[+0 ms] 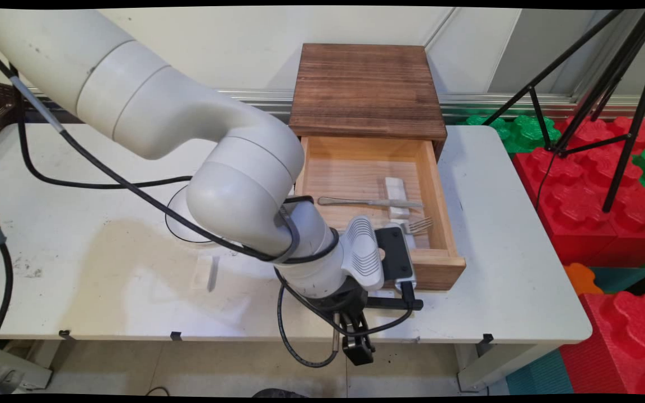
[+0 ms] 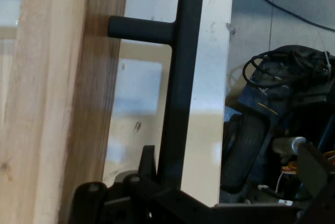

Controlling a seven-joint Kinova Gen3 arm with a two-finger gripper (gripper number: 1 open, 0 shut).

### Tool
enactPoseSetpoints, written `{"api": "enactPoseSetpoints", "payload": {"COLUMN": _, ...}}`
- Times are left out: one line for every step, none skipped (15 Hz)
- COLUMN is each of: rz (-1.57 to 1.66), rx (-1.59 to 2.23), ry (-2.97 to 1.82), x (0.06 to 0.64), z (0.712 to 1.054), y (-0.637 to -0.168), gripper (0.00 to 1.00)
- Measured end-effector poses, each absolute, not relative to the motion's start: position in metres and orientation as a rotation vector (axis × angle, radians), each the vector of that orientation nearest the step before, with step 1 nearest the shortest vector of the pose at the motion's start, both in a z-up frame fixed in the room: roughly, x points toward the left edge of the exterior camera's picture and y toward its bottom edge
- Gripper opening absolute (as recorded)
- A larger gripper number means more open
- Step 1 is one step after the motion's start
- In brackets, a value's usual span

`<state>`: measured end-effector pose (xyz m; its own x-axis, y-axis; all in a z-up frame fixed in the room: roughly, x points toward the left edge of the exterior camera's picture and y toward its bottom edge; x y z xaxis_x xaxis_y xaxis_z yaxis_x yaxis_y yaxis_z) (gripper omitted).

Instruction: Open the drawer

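hand view: end effector (image 2: 157,182) fingers hidden, cannot tell if clamped, sitting at black drawer handle (image 2: 180,77) | drawer (image 1: 375,184) pulled open from wooden cabinet (image 1: 367,89), holding knife (image 1: 370,202) and fork (image 1: 420,225) | desk (image 1: 104,263) beneath

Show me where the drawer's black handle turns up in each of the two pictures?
Main view: the black handle sticks out from the drawer front, low and centre, by the gripper.
Hand view: the handle runs upright through the middle.
Shared landmark: the drawer front, on the hand view's left.
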<state>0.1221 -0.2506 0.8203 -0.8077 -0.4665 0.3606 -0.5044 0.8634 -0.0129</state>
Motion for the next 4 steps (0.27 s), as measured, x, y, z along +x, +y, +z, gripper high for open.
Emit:
{"api": "enactPoseSetpoints", "payload": {"rz": 0.160, "rx": 0.725, "ry": -2.685, "x": 0.1221, "z": 0.8210, "y": -0.2502, "gripper": 1.00}}
{"api": "enactPoseSetpoints", "payload": {"rz": 0.165, "rx": 0.724, "ry": -2.683, "x": 0.1218, "z": 0.8214, "y": -0.2501, "gripper": 1.00}}
{"api": "enactPoseSetpoints", "payload": {"rz": 0.173, "rx": 0.720, "ry": -2.680, "x": 0.1213, "z": 0.8222, "y": -0.2503, "gripper": 1.00}}
{"api": "enactPoseSetpoints", "payload": {"rz": 0.180, "rx": 0.718, "ry": -2.678, "x": 0.1211, "z": 0.8229, "y": -0.2505, "gripper": 1.00}}
